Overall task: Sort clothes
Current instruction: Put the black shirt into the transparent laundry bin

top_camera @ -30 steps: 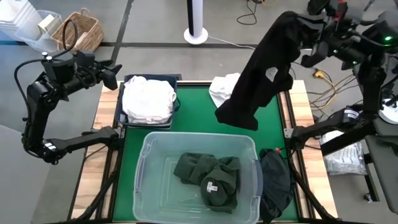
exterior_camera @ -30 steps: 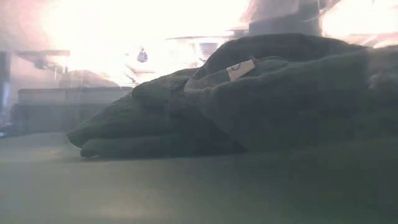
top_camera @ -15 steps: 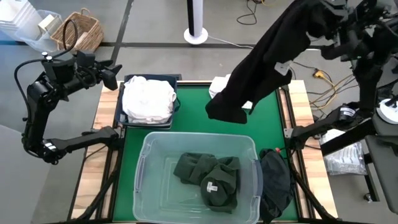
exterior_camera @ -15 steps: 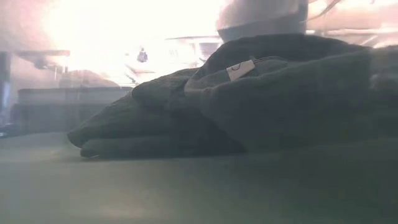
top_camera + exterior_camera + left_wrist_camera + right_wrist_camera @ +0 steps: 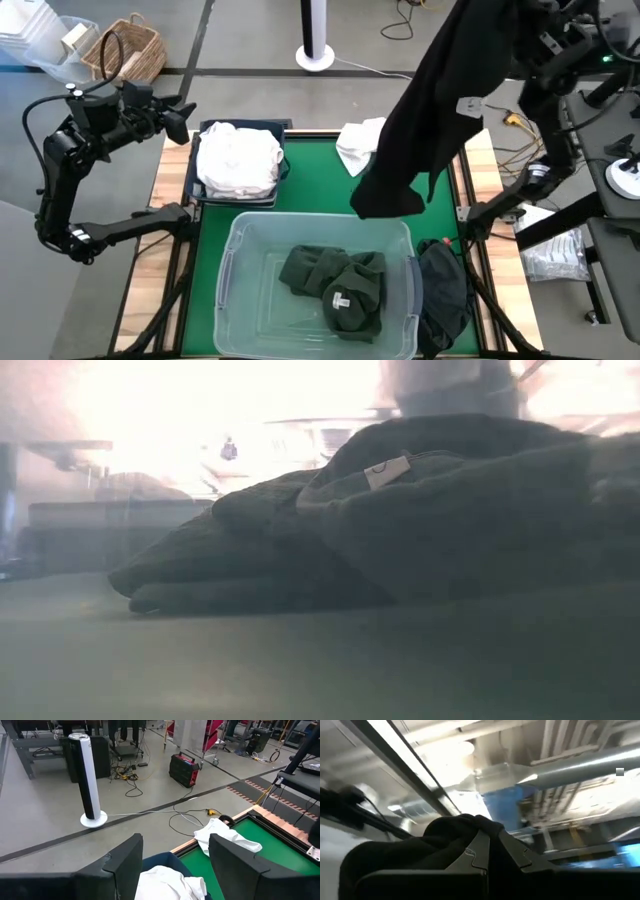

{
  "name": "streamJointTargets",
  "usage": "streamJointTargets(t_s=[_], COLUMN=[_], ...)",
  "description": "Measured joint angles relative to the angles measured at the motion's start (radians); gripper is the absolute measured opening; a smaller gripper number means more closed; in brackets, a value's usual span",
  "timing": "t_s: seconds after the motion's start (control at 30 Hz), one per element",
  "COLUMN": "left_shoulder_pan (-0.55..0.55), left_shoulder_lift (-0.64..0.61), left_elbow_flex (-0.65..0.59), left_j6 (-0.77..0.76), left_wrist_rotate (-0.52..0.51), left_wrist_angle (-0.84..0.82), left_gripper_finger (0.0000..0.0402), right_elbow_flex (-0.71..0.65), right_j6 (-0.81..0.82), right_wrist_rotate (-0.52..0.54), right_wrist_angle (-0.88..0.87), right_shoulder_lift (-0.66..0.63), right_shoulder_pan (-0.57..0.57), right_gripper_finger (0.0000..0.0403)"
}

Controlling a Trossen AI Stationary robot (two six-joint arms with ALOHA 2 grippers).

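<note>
Your right gripper (image 5: 487, 851) is clenched on the black garment (image 5: 425, 120), held high over the bench's far right corner. Its hem dangles above the clear tub (image 5: 232, 262) (dark green clothes (image 5: 335, 285) inside). Swing carelessly and the hem could snag the tub's rim. Left gripper (image 5: 172, 870) waits with fingers spread, left of the white pile (image 5: 237, 160).

High view looks down at a slant on the table (image 5: 320, 190); low view sits level inside the clear tub (image 5: 232, 270), both sharing the green garment (image 5: 335, 285).
</note>
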Motion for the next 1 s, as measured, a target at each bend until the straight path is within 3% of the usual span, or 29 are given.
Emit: streamJointTargets(t_s=[0.33,0.73,1.0], left_shoulder_pan=[0.000,0.000,0.000], left_shoulder_lift=[0.000,-0.002,-0.010], left_elbow_flex=[0.000,0.000,0.000], left_j6=[-0.008,-0.078,-0.039], left_wrist_rotate=[0.001,0.008,0.128], left_wrist_angle=[0.015,0.014,0.015], left_gripper_finger=[0.0206,0.0206,0.0206], right_elbow_flex=[0.000,0.000,0.000], right_j6=[0.331,0.382,0.353], right_wrist_rotate=[-0.040,-0.009,-0.009], right_wrist_angle=[0.186,0.211,0.221], right_shoulder_lift=[0.064,0.119,0.181], right_shoulder_pan=[0.006,0.154,0.352], right_gripper_finger=[0.0009,0.0009,0.0009])
